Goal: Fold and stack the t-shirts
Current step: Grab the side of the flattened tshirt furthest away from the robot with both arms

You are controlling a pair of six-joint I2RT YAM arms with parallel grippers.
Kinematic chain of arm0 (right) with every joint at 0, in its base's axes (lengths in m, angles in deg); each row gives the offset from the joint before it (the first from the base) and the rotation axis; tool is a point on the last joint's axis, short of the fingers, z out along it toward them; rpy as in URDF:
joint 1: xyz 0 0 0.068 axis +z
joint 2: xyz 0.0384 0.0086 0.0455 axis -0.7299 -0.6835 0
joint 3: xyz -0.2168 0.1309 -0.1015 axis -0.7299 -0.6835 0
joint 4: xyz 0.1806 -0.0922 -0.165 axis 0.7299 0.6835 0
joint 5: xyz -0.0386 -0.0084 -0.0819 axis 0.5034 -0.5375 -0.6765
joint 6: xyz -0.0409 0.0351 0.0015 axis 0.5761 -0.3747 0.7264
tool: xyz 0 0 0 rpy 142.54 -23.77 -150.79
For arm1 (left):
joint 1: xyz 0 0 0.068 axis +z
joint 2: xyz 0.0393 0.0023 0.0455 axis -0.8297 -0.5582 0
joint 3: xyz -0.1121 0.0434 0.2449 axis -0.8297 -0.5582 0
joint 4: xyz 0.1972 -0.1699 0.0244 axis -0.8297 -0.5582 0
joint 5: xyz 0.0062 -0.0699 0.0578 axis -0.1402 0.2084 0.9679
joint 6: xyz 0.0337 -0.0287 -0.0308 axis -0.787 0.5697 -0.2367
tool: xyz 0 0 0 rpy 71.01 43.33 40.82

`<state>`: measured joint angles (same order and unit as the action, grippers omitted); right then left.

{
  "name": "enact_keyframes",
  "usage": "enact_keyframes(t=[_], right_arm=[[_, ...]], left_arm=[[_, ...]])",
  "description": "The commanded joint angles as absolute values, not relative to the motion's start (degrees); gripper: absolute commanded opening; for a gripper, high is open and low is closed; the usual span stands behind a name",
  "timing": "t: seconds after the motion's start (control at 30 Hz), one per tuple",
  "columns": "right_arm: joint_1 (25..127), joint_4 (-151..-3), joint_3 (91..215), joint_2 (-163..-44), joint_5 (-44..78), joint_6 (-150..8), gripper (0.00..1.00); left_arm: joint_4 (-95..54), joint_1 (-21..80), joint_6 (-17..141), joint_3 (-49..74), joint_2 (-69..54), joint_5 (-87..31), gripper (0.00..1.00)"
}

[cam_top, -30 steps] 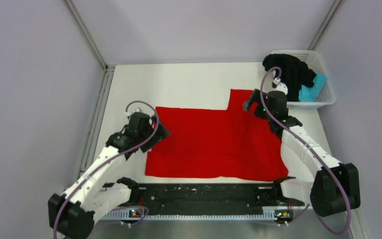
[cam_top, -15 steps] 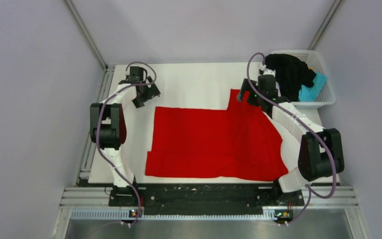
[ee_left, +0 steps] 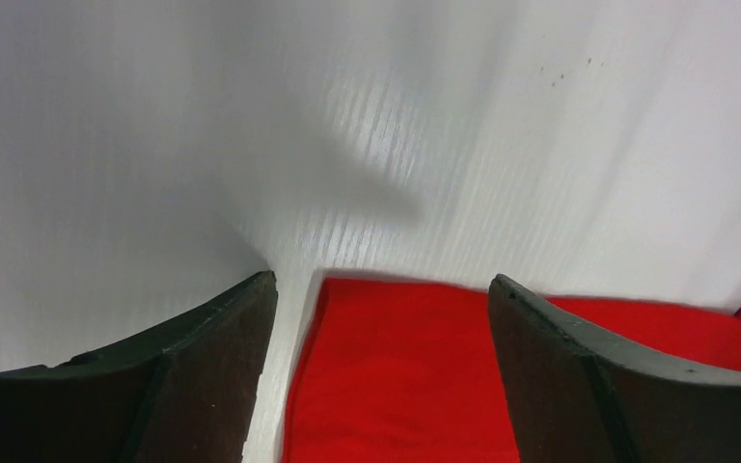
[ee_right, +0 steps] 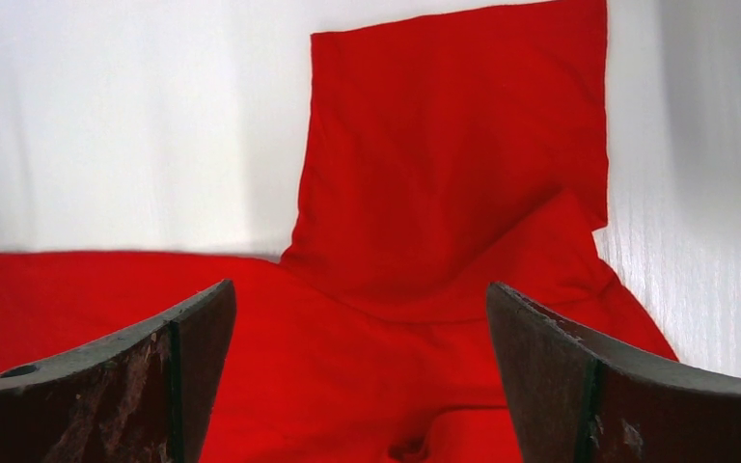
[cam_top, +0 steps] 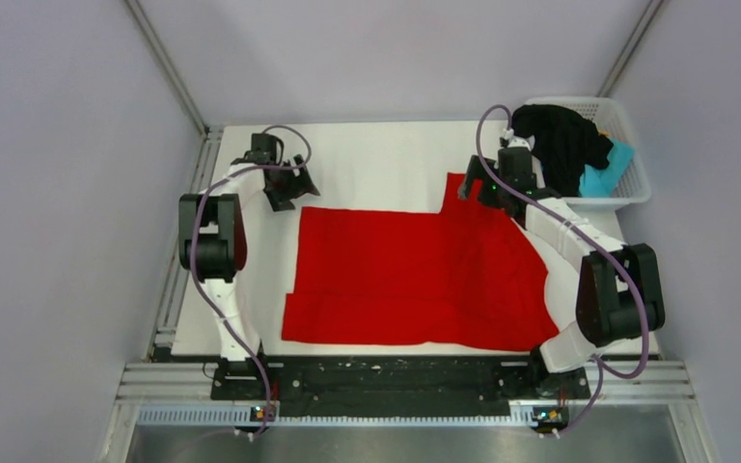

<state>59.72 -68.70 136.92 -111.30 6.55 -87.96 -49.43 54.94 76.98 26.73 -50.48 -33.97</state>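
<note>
The red t-shirt (cam_top: 415, 275) lies spread on the white table, one sleeve sticking up at its far right (cam_top: 461, 191). My left gripper (cam_top: 288, 193) is open and empty just above the shirt's far left corner, which shows between its fingers in the left wrist view (ee_left: 396, 376). My right gripper (cam_top: 478, 193) is open and empty over the right sleeve; the sleeve (ee_right: 463, 145) and shoulder show in the right wrist view. The black t-shirt (cam_top: 562, 140) and the light blue t-shirt (cam_top: 603, 174) lie heaped in the basket.
A white lattice basket (cam_top: 627, 125) stands at the far right corner of the table (cam_top: 376, 159). A metal frame rail (cam_top: 188, 231) runs along the table's left edge. A black bar (cam_top: 396, 371) crosses the near edge between the arm bases.
The left arm swung from the left side of the shirt to its far left corner one second ago. Since half a second ago the left gripper has shifted slightly right, toward the shirt corner.
</note>
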Motion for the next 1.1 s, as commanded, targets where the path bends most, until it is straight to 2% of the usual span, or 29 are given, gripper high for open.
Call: enact_keyframes(t=[0.0,0.33,0.47,0.5,0.63,0.77,0.8,0.93,1.07], right_arm=[[59.4,-70.6,136.7,-111.5,6.9,-87.5,0.98],[59.3,-70.2,136.3,-111.4,5.5,-86.9,0.98],[59.4,-70.1,136.3,-111.2,5.2,-87.0,0.98],[59.3,-70.1,136.2,-111.3,5.0,-87.0,0.98],[59.3,-69.8,136.3,-111.8,4.8,-87.0,0.98],[59.3,-69.5,136.7,-112.6,4.2,-86.6,0.97],[59.3,-69.4,137.1,-113.0,4.2,-86.3,0.97],[59.3,-67.4,140.7,-117.9,3.2,-85.4,0.95],[59.3,-62.9,149.8,-126.5,-0.2,-87.6,0.93]], left_arm=[[-52.8,53.4,75.3,22.0,-49.5,-35.2,0.82],[-57.4,49.2,74.0,24.6,-51.1,-27.9,0.56],[-59.7,47.0,73.4,24.5,-50.3,-22.3,0.55],[-60.8,46.4,73.6,24.9,-50.4,-20.6,0.52],[-61.9,46.0,74.0,26.3,-51.0,-17.0,0.32],[-63.1,46.0,74.8,28.4,-51.3,-14.8,0.03],[-63.0,46.0,75.1,28.6,-51.1,-14.1,0.0],[-62.2,46.1,75.8,28.8,-50.1,-11.4,0.0],[-61.8,46.5,76.5,28.5,-50.0,-10.0,0.0]])
